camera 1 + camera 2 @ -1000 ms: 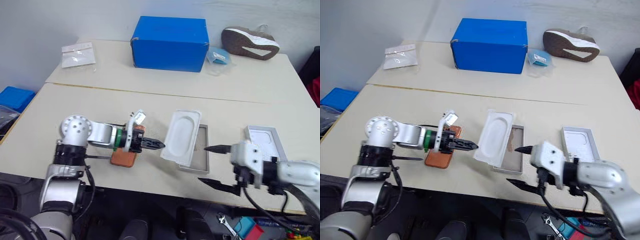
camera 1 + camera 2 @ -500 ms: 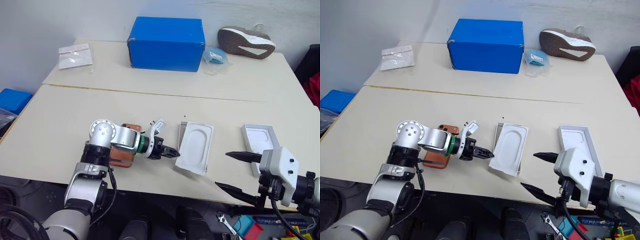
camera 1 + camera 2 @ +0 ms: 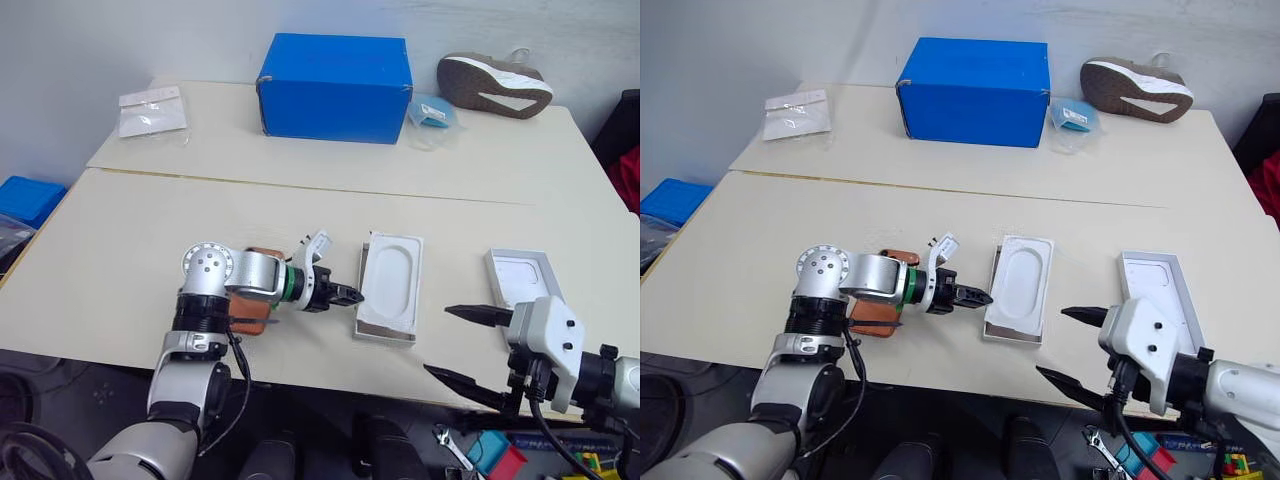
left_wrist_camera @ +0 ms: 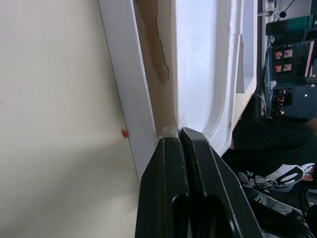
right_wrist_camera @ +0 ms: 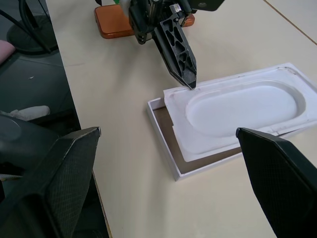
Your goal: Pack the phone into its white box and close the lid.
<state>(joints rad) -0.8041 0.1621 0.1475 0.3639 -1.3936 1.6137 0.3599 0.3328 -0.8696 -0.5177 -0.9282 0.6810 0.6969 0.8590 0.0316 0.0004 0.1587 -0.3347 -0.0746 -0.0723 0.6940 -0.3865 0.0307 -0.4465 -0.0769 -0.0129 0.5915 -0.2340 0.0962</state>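
Left wrist view: left gripper (image 4: 179, 133) pinched together, tip at the white insert (image 4: 208, 74) edge inside the white box (image 4: 124, 89).
Head view: phone (image 3: 250, 305) behind it; right gripper (image 3: 462, 345) spread apart; lid (image 3: 520, 280) nearby.

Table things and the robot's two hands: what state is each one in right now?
white box: open, mostly covered by the insert.
flat white insert: lying in the box, slightly askew.
lid: off, lying inside-up by itself.
phone: back-up on the table, not packed.
left gripper: fingers shut, tip at the insert's edge.
right gripper: fingers wide open, holding nothing.
blue box: closed.
shoe: sole facing us.
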